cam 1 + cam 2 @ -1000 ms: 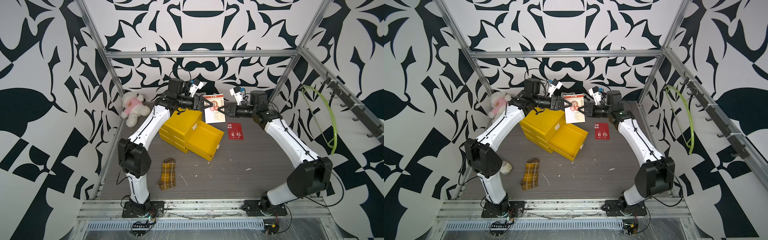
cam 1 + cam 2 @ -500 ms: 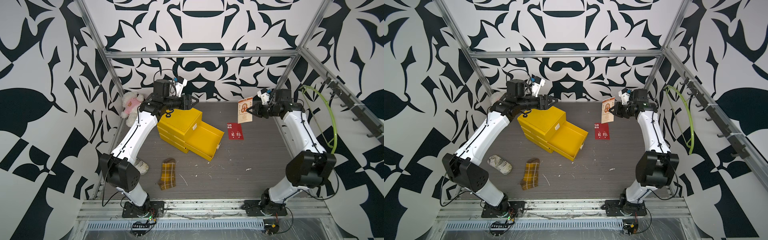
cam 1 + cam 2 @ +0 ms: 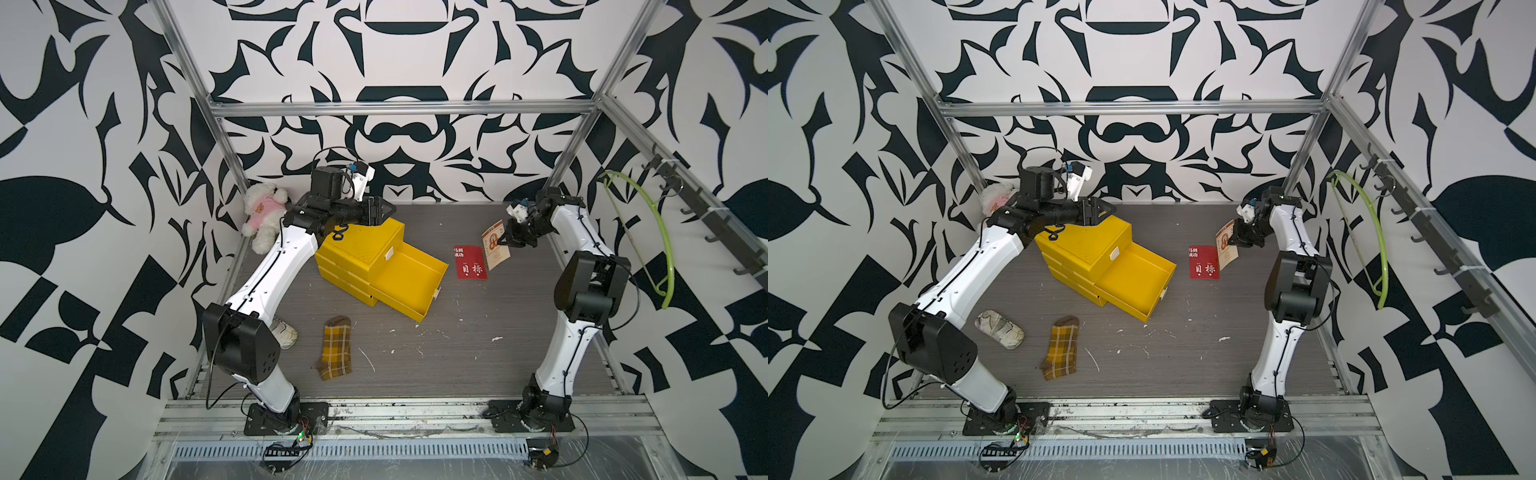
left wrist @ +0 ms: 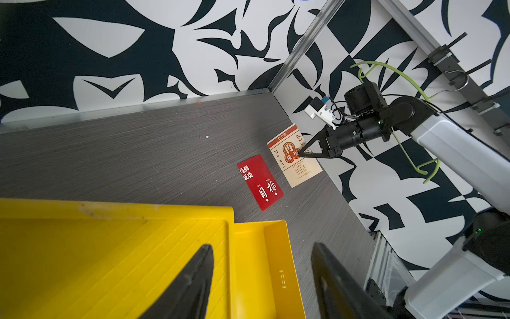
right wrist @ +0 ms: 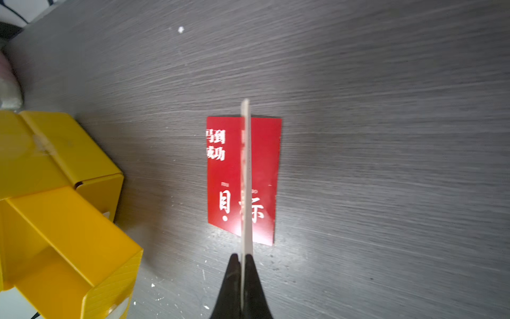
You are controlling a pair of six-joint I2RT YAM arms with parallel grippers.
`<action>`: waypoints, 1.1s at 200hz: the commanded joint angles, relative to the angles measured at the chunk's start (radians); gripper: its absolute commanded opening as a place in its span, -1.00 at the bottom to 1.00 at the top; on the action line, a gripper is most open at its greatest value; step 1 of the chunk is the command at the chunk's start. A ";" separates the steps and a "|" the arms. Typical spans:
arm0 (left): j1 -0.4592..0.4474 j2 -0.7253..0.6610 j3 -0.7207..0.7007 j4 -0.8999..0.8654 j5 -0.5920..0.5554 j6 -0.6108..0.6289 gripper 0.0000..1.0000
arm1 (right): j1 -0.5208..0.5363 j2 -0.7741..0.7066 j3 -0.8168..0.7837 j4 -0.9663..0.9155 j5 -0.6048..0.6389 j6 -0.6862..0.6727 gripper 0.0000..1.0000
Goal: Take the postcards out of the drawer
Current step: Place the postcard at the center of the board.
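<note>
Postcards, two that I can see, are both outside the drawer. The red postcard (image 3: pixel 469 262) with white characters lies flat on the grey tabletop (image 3: pixel 457 365), apart from the pulled-out yellow drawer (image 3: pixel 409 282), on my right arm's side of it. The cream postcard (image 3: pixel 494 246), with its orange band and round emblem, is pinched in my right gripper (image 3: pixel 501 241). In my right wrist view the black fingertips (image 5: pixel 234 273) are pressed together on the cream card's edge, and I see the card edge-on, crossing in front of the red one. From my left wrist camera the cream card (image 4: pixel 296 163) hangs tilted just beside the red card (image 4: pixel 260 182). I cannot tell whether its lower corner touches the table. My left gripper (image 4: pixel 262 248) holds nothing and its jaws stand apart. In both top views it hovers over the back of the yellow cabinet (image 3: pixel 357 249), above the cabinet's top. A plaid sock (image 3: pixel 336 347) lies on the table nearer my bases, and a small plush toy (image 3: pixel 262 216) sits in the far corner behind my left arm.
</note>
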 commanded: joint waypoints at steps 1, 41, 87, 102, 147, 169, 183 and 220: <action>0.015 -0.017 -0.025 0.032 0.003 -0.012 0.27 | -0.015 0.008 0.049 -0.040 0.021 -0.013 -1.00; 0.034 -0.035 -0.051 0.039 -0.017 -0.023 0.40 | -0.052 0.092 0.045 -0.042 -0.068 -0.014 -1.00; 0.043 -0.051 -0.077 0.052 -0.020 -0.034 0.43 | -0.060 0.154 0.059 -0.057 0.072 0.004 -1.00; 0.044 -0.047 -0.079 0.059 -0.010 -0.044 0.43 | -0.059 0.165 0.062 -0.060 0.150 0.013 -1.00; 0.044 -0.042 -0.077 0.070 0.005 -0.065 0.43 | -0.058 0.188 0.081 -0.066 0.286 0.024 -1.00; 0.044 -0.046 -0.085 0.071 0.005 -0.071 0.43 | -0.058 0.202 0.078 -0.053 0.285 0.027 -0.86; 0.044 -0.052 -0.090 0.071 0.004 -0.072 0.44 | -0.058 0.212 0.082 -0.053 0.291 0.026 -0.68; 0.044 -0.067 -0.099 0.067 -0.008 -0.065 0.44 | -0.056 0.184 0.062 -0.019 0.308 0.033 -0.09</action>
